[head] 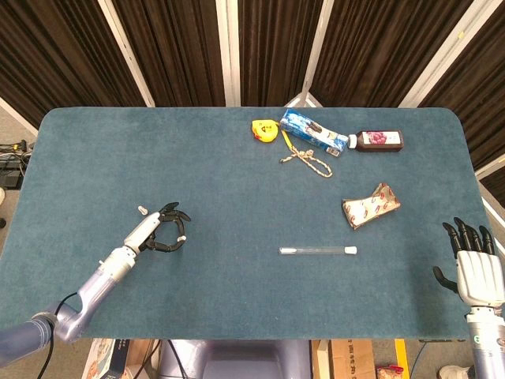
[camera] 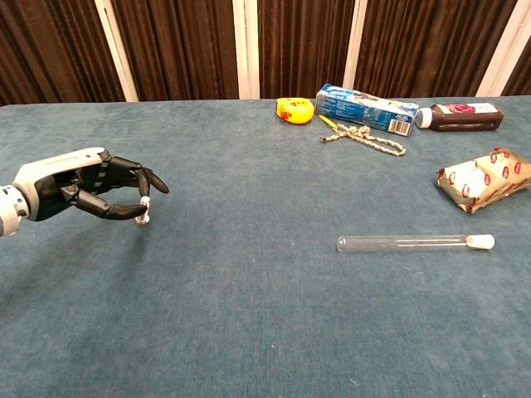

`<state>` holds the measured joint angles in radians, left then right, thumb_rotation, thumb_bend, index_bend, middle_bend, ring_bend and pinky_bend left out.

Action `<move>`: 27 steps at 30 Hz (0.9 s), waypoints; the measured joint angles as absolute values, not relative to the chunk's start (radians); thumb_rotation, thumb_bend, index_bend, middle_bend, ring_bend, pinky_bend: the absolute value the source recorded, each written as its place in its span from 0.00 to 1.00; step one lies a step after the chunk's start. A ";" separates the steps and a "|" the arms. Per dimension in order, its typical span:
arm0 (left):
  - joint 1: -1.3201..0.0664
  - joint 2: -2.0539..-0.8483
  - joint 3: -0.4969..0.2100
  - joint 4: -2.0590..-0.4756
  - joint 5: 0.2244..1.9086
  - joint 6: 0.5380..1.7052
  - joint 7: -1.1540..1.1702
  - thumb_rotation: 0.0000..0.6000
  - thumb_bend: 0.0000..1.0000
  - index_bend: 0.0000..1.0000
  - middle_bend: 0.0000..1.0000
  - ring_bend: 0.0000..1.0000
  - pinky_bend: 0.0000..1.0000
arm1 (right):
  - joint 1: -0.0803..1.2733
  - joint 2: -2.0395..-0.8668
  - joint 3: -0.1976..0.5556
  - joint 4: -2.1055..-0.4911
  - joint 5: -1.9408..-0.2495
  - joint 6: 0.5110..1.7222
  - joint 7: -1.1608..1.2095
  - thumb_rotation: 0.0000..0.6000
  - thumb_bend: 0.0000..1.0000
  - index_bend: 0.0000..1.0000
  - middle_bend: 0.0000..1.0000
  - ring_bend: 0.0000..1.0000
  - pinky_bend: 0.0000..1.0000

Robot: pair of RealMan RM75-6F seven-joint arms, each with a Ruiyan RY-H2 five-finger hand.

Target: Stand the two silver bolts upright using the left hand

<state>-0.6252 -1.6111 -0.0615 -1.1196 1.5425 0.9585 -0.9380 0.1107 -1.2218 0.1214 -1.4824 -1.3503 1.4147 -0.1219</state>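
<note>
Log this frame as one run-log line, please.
left hand: pinching bolt upright above table | second bolt: behind hand, untouched | right hand: idle, open, table edge
</note>
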 measured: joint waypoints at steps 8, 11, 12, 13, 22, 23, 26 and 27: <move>-0.633 -1.629 -0.039 -1.085 1.553 0.960 -0.920 1.00 0.51 0.66 0.29 0.00 0.00 | 0.111 -1.223 0.122 -1.479 -1.351 1.416 -0.117 1.00 0.25 0.16 0.08 0.13 0.00; -0.632 -1.632 -0.033 -1.075 1.550 0.958 -0.926 1.00 0.51 0.66 0.29 0.00 0.00 | 0.110 -1.224 0.124 -1.477 -1.351 1.420 -0.114 1.00 0.25 0.16 0.08 0.13 0.00; -0.631 -1.633 -0.030 -1.070 1.549 0.958 -0.932 1.00 0.51 0.66 0.29 0.00 0.00 | 0.110 -1.224 0.125 -1.476 -1.351 1.421 -0.114 1.00 0.25 0.16 0.08 0.13 0.00; -0.631 -1.633 -0.029 -1.068 1.549 0.958 -0.935 1.00 0.51 0.66 0.29 0.00 0.00 | 0.110 -1.225 0.125 -1.475 -1.351 1.421 -0.114 1.00 0.25 0.16 0.08 0.13 0.00; -0.635 -1.628 -0.007 -1.043 1.562 0.956 -0.964 1.00 0.50 0.63 0.27 0.00 0.00 | 0.111 -1.234 0.125 -1.470 -1.354 1.424 -0.119 1.00 0.25 0.16 0.08 0.13 0.00; -0.636 -1.628 -0.005 -1.040 1.563 0.955 -0.965 1.00 0.50 0.63 0.27 0.00 0.00 | 0.111 -1.234 0.125 -1.470 -1.354 1.424 -0.119 1.00 0.25 0.16 0.08 0.13 0.00; -0.638 -1.626 0.003 -1.035 1.564 0.945 -0.974 1.00 0.49 0.62 0.26 0.00 0.00 | 0.111 -1.235 0.126 -1.469 -1.353 1.425 -0.116 1.00 0.25 0.16 0.08 0.13 0.00; -0.640 -1.625 0.008 -1.032 1.566 0.938 -0.977 1.00 0.49 0.62 0.26 0.00 0.00 | 0.111 -1.235 0.126 -1.469 -1.353 1.424 -0.114 1.00 0.25 0.16 0.08 0.13 0.00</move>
